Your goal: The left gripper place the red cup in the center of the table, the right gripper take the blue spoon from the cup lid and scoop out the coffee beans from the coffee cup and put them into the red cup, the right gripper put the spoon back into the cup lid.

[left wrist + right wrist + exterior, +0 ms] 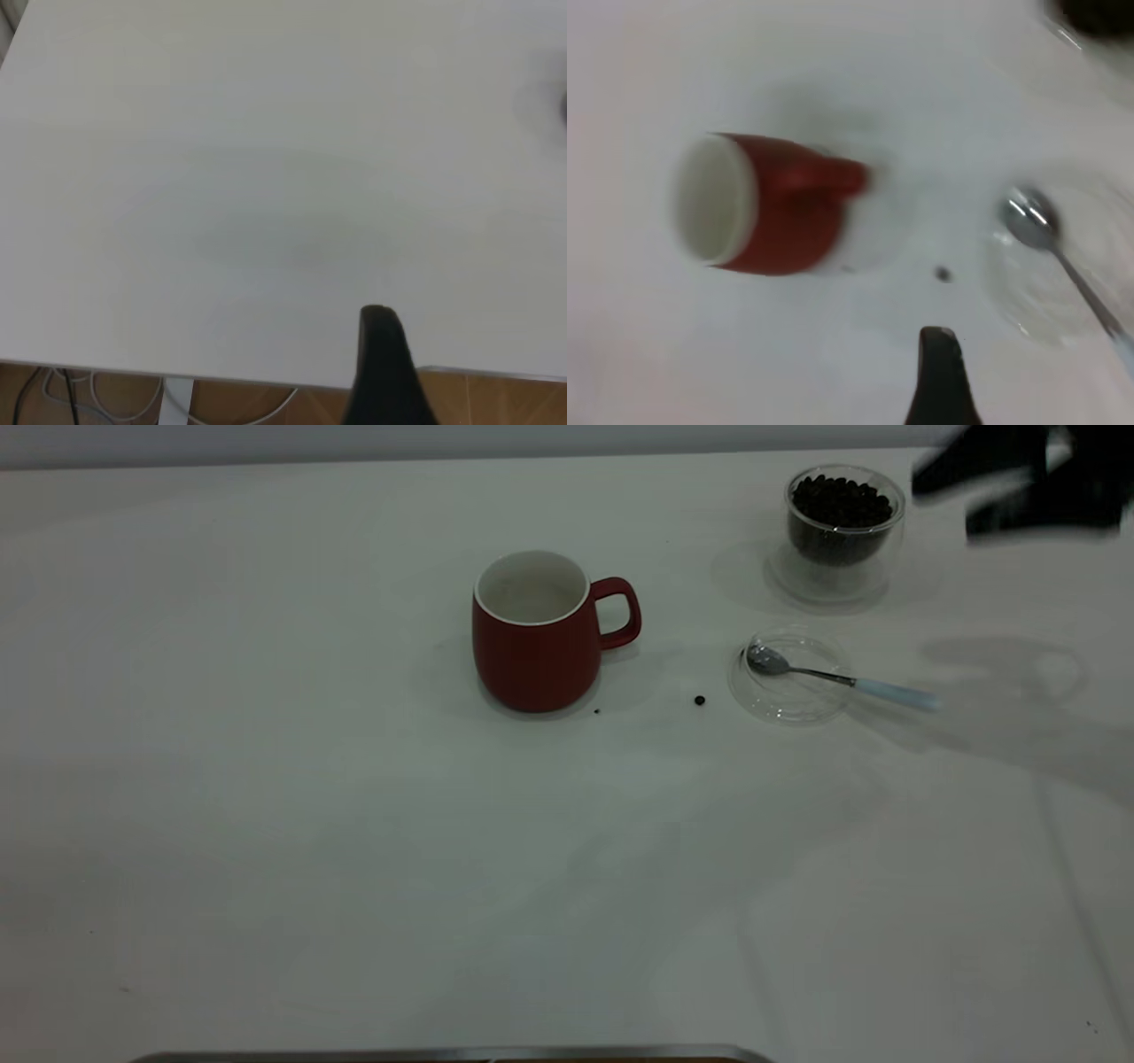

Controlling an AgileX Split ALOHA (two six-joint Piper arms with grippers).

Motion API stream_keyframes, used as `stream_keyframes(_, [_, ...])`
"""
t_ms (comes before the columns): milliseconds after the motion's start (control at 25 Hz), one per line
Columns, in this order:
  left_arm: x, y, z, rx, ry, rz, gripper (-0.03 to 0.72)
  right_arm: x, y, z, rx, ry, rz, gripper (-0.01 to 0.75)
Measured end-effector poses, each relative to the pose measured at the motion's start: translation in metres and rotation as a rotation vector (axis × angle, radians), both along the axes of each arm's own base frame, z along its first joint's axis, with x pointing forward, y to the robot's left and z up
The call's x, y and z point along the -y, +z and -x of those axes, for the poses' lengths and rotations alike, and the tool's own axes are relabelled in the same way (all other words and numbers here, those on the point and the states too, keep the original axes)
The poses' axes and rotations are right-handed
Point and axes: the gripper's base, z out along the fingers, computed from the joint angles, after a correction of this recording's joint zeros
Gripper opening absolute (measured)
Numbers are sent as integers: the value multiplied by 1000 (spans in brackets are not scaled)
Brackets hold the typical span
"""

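The red cup (pixel 536 638) (pixel 780 217) stands upright near the middle of the table (pixel 266 824), handle toward the right, its white inside showing no beans. Right of it lies the clear cup lid (pixel 780 704) (pixel 1028 305). The blue spoon (pixel 833 676) (pixel 1063 257) rests with its bowl in the lid and its pale handle over the rim. Behind the lid, the glass coffee cup (pixel 842 549) holds coffee beans (pixel 840 500). My right gripper (pixel 1001 500) hovers open and empty just right of that cup. Of my left gripper only one finger (pixel 379 354) shows, over bare table near an edge, holding nothing.
One stray bean (pixel 699 701) (pixel 943 274) and a dark crumb (pixel 596 711) lie on the table between the red cup and the lid. A metal strip (pixel 443 1054) runs along the front edge. The left wrist view shows wooden floor and cables (pixel 106 398) past the table edge.
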Motion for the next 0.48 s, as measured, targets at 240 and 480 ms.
stream_keyframes(240, [0, 0, 0, 0, 0, 0, 561, 4, 96, 30, 177, 73, 18, 585])
stream_keyframes(480, [0, 0, 0, 0, 0, 0, 561, 23, 178, 101, 250, 28, 251, 585])
